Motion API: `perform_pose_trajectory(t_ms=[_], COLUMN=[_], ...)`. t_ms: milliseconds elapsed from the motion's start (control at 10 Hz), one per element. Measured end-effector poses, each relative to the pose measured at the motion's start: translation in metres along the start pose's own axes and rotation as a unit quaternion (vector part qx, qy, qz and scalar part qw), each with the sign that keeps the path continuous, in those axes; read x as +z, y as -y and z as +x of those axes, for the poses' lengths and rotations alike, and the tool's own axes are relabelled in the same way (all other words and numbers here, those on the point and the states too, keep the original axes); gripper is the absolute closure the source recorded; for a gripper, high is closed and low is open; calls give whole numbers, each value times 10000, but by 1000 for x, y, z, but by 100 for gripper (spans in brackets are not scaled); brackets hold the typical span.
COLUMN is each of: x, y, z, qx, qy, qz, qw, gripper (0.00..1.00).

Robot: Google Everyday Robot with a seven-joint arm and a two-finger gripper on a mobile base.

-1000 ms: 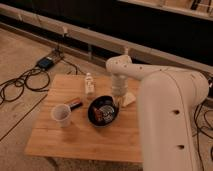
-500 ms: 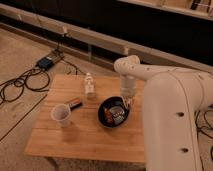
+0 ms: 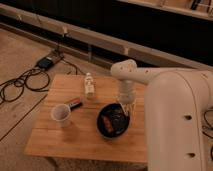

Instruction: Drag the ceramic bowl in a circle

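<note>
Jaws: cannot tell whether clenched or released; they are sitting at the far right rim of the round, shallow, glossy black ceramic bowl (image 3: pixel 113 123).
Gripper: the white two-finger gripper (image 3: pixel 126 107) is pointing down at a slant from the arm's wrist.
Bowl position: the ceramic bowl is resting right of centre on the light wooden tabletop (image 3: pixel 75 144), with orange-red bits showing inside.
Cup: the white tapered cup (image 3: pixel 61 115) is standing upright left of the bowl, apart from it.
Bottle: the small clear bottle (image 3: pixel 89 85) is standing near the far edge.
Dark object: a small dark item (image 3: pixel 75 104) is lying between cup and bottle.
Arm: the bulky white arm (image 3: pixel 172 105) is filling the right side.
</note>
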Motion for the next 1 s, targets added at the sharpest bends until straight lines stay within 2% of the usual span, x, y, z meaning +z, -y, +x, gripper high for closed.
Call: perform_pose_trajectory(t_ms=[300, 600, 800, 1000], x=[4, -3, -12, -23], y=[-45, -84, -93, -84], z=[1, -22, -47, -70], qx=[-569, -972, -1001, -763], qy=[-54, 99, 307, 526], qz=[-146, -202, -118, 3], qw=[9983, 9950, 9944, 9957], gripper=[92, 92, 92, 92])
